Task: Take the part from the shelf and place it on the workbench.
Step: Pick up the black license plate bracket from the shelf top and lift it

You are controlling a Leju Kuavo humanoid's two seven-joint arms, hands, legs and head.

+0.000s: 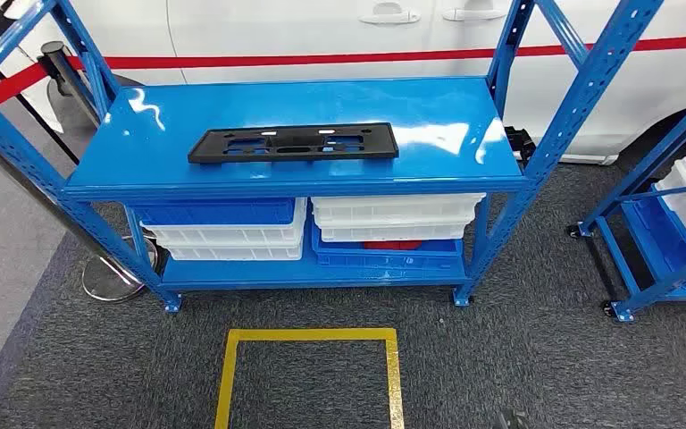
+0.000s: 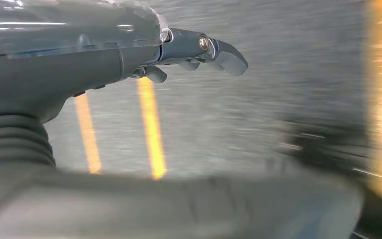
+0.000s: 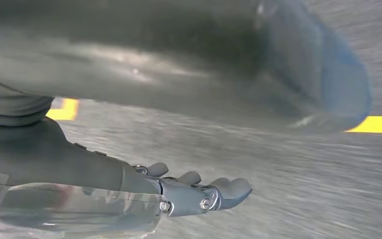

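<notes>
Part (image 1: 293, 143) lies flat mid-shelf (image 1: 429, 174), well apart from every edge.

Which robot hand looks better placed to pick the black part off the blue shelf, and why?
Neither clearly. The black part lies centred on the shelf top, slightly toward the robot's left. The left robot hand and right robot hand both hang empty over the carpet. A slight edge goes to the left.

A black part (image 1: 293, 143) lies on a glossy blue shelf (image 1: 179, 112), over white and blue bins (image 1: 223, 234), grey carpet (image 1: 518, 357) and yellow tape (image 1: 308, 336).
</notes>
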